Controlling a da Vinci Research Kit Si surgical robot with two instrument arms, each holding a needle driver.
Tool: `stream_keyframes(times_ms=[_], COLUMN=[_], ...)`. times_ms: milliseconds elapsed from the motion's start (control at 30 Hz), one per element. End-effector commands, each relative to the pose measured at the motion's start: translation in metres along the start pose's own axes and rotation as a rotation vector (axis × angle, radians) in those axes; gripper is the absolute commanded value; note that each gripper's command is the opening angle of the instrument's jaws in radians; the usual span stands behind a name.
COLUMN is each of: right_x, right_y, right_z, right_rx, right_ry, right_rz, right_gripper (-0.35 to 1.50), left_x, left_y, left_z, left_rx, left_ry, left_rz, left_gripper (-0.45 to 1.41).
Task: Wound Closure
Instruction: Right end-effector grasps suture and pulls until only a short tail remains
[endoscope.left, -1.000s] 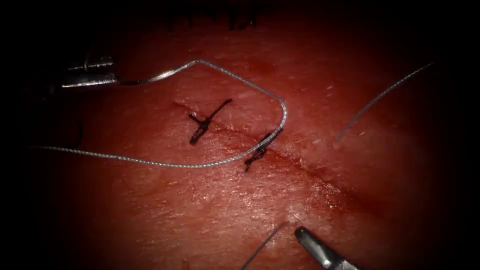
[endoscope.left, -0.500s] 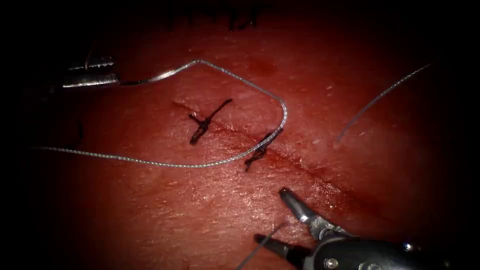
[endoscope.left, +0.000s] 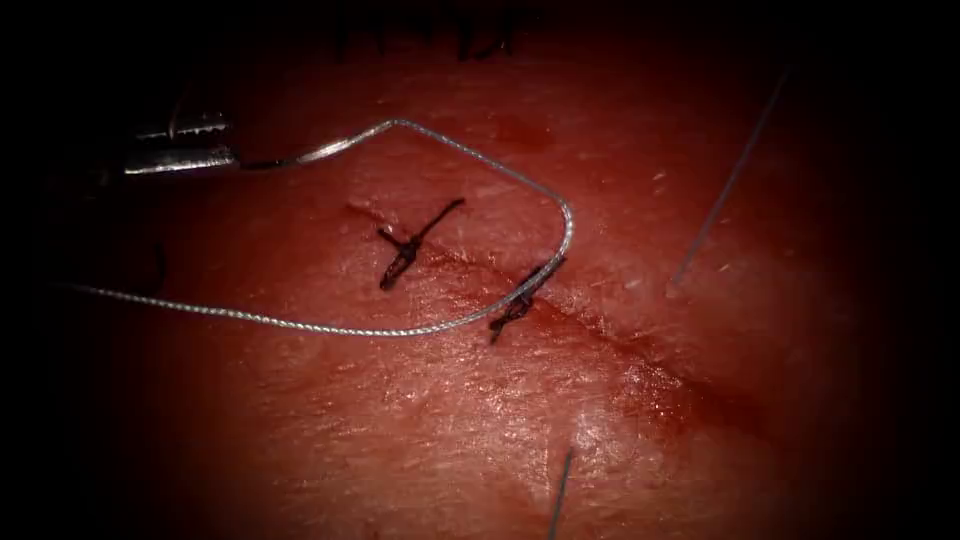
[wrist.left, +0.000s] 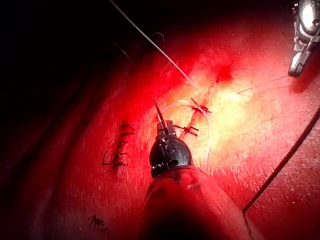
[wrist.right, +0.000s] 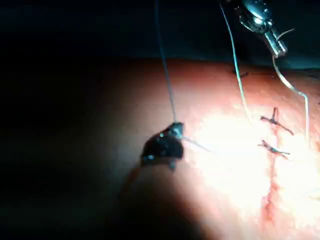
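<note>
Silver needle (endoscope.left: 330, 150) lies above the tissue (endoscope.left: 420, 420), its end pinched in the left tool (endoscope.left: 180, 145); the right tool (wrist.right: 167, 142) is clamped on thread (wrist.right: 162, 60).

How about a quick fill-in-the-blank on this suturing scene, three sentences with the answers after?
1. The left tool holds the ___ near one end, clear of the tissue.
2. ___ dark stitches cross the cut.
3. The right tool grips the ___.
Missing words: needle; two; thread.

Left hand (endoscope.left: 185, 145) closed; right hand (wrist.right: 175, 131) closed.
</note>
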Motion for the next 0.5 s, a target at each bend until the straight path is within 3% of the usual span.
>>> stream_keyframes(times_ms=[33,133,167,200,267,500], right_x=[0.0021,0.0039,0.0044,0.0044,0.0037,-0.0017], right_y=[-0.0028,-0.0034,-0.0031,-0.002,-0.0004,0.005], right_z=[-0.0004,-0.0008,-0.0007,-0.0005,-0.0003,0.0003], right_rx=[0.02,0.035,0.045,0.049,0.031,0.014], right_ry=[0.012,0.021,0.03,0.041,0.072,0.076], right_rz=[-0.002,0.003,0.007,0.014,0.023,0.009], right_gripper=[-0.35,-0.35,0.04,0.84,1.2,1.25], left_x=[-0.0003,-0.0003,-0.0003,-0.0003,-0.0003,-0.0002], left_y=[0.0001,0.0001,0.0001,0.0001,0.0001,0.0001], left_z=[0.0007,0.0006,0.0006,0.0006,0.0006,0.0007], left_rx=[-0.001,-0.001,-0.001,-0.001,-0.001,-0.001], left_ry=[0.001,0.001,0.001,0.001,0.001,0.001], left_rz=[0.001,0.001,0.001,0.001,0.001,0.001], left_gripper=[-0.45,-0.45,-0.45,-0.45,-0.45,-0.45])
